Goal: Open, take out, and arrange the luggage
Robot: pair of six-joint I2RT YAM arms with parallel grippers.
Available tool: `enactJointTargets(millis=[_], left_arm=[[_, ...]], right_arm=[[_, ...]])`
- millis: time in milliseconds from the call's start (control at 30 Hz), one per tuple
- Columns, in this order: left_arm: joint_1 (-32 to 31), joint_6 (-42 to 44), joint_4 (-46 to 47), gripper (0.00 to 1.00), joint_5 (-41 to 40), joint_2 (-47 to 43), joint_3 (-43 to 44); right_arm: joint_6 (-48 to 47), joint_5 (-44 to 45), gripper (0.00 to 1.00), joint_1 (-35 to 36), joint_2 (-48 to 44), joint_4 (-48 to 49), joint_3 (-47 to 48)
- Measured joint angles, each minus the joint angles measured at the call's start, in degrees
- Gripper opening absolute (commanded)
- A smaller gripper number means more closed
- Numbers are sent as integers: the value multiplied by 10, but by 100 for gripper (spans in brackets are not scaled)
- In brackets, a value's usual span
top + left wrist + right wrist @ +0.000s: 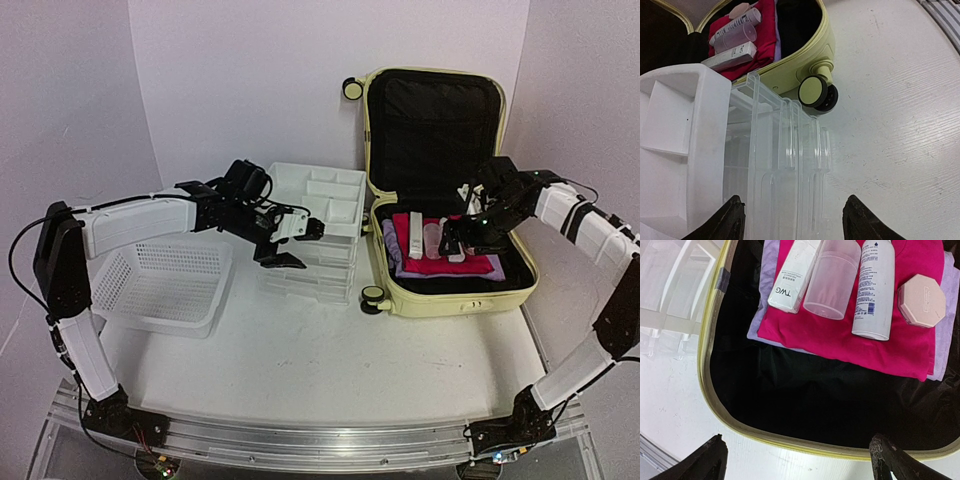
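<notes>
The luggage [455,296] lay open at the right of the table [300,370], lid standing up, bottles [874,287] lying on a pink cloth [840,340] inside. The right gripper [458,238] hovered over them, fingers spread wide and empty. The left gripper [296,246] hung at the drawer unit [335,205], only partly open, holding nothing.

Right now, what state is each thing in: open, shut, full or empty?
Suitcase, open, holding folded clothes with toiletries lying flat on them.
Basket, empty.
Drawer unit, top tray empty.
Left pincer, partly open.
Right pincer, open.
</notes>
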Motion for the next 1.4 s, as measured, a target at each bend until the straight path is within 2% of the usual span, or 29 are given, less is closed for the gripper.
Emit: enactJointTargets(millis=[300, 500, 700, 1067, 1200, 1400], left_arm=[[-7, -1, 0, 70, -73, 39, 26], [-18, -1, -4, 68, -88, 38, 23], [-26, -13, -44, 59, -84, 18, 13], [-38, -51, -95, 57, -78, -55, -21], [-39, -64, -104, 57, -75, -71, -32], [-40, -82, -109, 67, -75, -76, -45]], right_arm=[[-2, 0, 98, 0, -18, 2, -16], [-2, 0, 98, 0, -19, 2, -18], [-2, 0, 98, 0, -19, 3, -18], [14, 17, 98, -1, -9, 9, -18], [33, 35, 98, -20, 23, 10, -7], [37, 84, 98, -91, 132, 17, 49]])
